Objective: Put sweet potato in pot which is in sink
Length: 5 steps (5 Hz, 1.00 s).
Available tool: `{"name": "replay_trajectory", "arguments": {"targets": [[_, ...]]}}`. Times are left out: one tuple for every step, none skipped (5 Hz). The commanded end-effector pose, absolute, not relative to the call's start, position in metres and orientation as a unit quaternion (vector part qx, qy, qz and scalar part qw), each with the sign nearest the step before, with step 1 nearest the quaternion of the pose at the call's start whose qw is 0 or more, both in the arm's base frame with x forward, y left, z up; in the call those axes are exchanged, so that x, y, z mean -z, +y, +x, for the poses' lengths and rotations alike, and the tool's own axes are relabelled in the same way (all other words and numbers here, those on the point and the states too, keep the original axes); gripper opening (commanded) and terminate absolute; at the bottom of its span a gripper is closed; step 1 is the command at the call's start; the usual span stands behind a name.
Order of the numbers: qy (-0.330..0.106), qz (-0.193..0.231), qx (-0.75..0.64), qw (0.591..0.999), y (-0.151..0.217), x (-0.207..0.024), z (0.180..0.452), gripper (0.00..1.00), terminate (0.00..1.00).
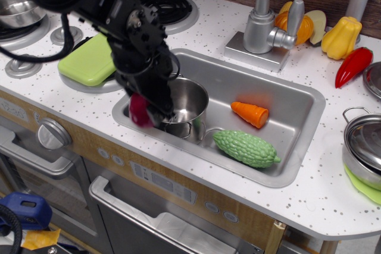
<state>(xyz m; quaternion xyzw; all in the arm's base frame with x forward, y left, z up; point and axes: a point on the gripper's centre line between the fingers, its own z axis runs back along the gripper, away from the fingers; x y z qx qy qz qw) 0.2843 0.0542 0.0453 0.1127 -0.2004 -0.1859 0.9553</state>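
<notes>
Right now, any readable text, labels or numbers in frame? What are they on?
None readable.
The oven front panel has small markings near its buttons, too small and blurred to read.
No text shows on the pot, the sweet potato or the sink.

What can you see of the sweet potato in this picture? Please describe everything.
The sweet potato is a small, smooth, dark magenta oval that looks like plastic, slightly blurred here. The black tool holds it off the surface, above the near-left corner of the sink, just left of the shiny steel pot. It is not yet inside the pot. Only the tool touches it.
</notes>
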Motion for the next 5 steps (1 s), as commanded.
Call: {"name": "replay_trajectory", "arguments": {"targets": [[-0.242,0.138,0.238,0.931,0.063,-0.058,0.315,0.00,0.00],[-0.265,0.143,0.254,0.919,0.072,-0.054,0.328,1.00,0.00],[-0.265,0.143,0.254,0.919,0.072,-0.054,0.328,1.00,0.00],[-0.265,0.143,0.254,0.919,0.072,-0.054,0.328,1.00,0.00],[-0.265,0.143,0.254,0.919,0.072,-0.054,0.328,1.00,1.00]]}}
